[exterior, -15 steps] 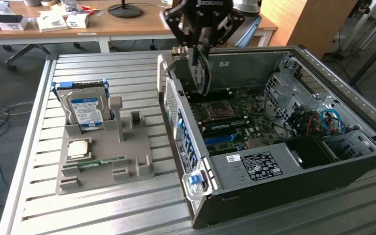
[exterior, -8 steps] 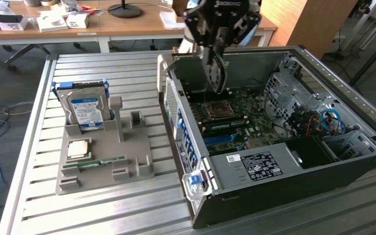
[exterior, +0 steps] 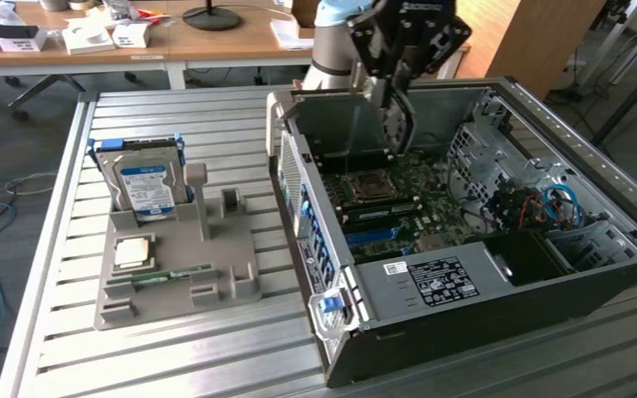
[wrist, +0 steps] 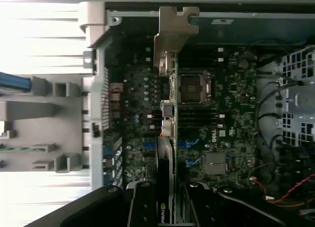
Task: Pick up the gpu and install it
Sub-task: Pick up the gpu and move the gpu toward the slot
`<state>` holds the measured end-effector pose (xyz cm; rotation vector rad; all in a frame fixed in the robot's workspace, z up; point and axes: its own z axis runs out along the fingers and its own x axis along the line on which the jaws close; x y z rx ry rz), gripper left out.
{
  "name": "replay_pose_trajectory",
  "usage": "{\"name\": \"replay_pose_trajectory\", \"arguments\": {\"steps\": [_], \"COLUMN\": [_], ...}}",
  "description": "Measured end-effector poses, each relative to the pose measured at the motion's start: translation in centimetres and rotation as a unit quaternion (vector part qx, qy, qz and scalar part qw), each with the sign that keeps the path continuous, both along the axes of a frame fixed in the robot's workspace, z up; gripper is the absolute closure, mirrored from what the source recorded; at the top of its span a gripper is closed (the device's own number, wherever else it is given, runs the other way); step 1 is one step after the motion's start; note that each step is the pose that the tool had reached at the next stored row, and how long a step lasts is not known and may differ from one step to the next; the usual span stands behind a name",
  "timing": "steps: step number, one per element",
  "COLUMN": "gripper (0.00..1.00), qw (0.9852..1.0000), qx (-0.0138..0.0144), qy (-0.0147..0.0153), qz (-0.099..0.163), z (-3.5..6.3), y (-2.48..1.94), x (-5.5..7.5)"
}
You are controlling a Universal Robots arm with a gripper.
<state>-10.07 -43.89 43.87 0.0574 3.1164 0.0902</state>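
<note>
the gripper [exterior: 391, 83] stands over the open computer case [exterior: 584, 274], its fingers clamped narrow around the top edge of the gpu [exterior: 397, 124]. the card hangs straight below them, edge down toward the motherboard [exterior: 407, 199], probably so that it can meet a slot squarely. whether its lower edge touches the board, i cannot tell.

The end effector [exterior: 394, 81] is held pointing straight down from the arm [exterior: 333, 50], fingers [wrist: 142, 210] clamped on the gpu [exterior: 394, 120] between them.
</note>
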Motion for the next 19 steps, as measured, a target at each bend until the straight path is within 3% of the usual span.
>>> {"name": "replay_pose_trajectory", "arguments": {"steps": [19], "gripper": [0.74], "qw": [1.0000], "qx": [0.0003], "qy": [0.0000], "qz": [0.000], "z": [0.00], "y": [-0.01], "x": [7.9]}}
